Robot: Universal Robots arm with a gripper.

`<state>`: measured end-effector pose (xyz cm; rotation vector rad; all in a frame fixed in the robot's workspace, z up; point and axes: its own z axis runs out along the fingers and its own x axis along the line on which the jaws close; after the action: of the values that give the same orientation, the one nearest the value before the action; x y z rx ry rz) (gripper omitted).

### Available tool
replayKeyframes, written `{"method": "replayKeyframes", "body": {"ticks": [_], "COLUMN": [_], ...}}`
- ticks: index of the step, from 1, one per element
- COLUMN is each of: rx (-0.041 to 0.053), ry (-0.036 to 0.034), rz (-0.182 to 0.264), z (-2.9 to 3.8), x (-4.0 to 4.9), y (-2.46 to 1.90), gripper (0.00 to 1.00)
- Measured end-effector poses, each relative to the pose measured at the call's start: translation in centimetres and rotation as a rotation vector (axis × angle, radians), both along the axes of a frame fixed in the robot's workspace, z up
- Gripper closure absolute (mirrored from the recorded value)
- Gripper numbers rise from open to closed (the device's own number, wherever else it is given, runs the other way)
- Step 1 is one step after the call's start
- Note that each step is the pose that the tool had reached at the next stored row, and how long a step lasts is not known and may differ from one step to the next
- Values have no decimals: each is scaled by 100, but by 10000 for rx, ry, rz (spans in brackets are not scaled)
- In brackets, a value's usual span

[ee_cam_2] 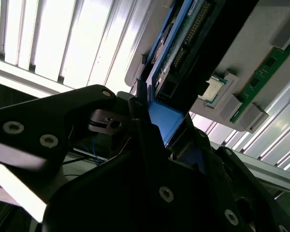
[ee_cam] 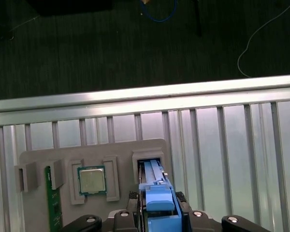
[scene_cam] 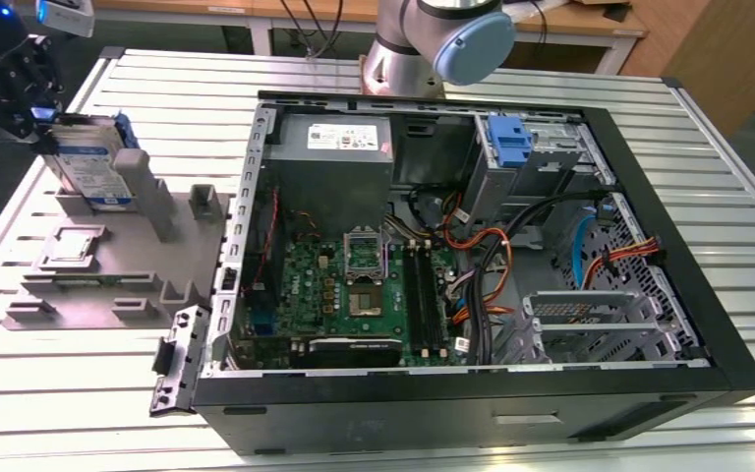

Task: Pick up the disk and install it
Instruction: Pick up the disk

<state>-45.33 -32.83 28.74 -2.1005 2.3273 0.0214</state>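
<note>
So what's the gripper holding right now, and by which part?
The disk: the gripper is shut on the blue frame along its upper edge. The disk stands upright, with its lower end in the slot of the grey holder.

The disk point(scene_cam: 89, 162), silver-grey with a white-and-blue label and a blue frame, stands upright on edge in the slot at the far corner of the grey holder point(scene_cam: 89, 285), top edge clamped in my gripper point(ee_cam: 155, 197)

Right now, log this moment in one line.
gripper: shut on the disk | the disk: upright in grey holder, exterior view's left | computer case: open, disk not installed
</note>
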Motion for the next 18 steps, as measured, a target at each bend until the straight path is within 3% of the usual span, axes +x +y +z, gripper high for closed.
{"method": "replayKeyframes", "body": {"ticks": [1,2,18], "rx": [2,1,2], "ry": [-1,-1,-2], "rz": [0,0,20], "z": [0,0,-1], "x": [0,0,1], "y": [0,0,1], "gripper": [56,62,63]}}
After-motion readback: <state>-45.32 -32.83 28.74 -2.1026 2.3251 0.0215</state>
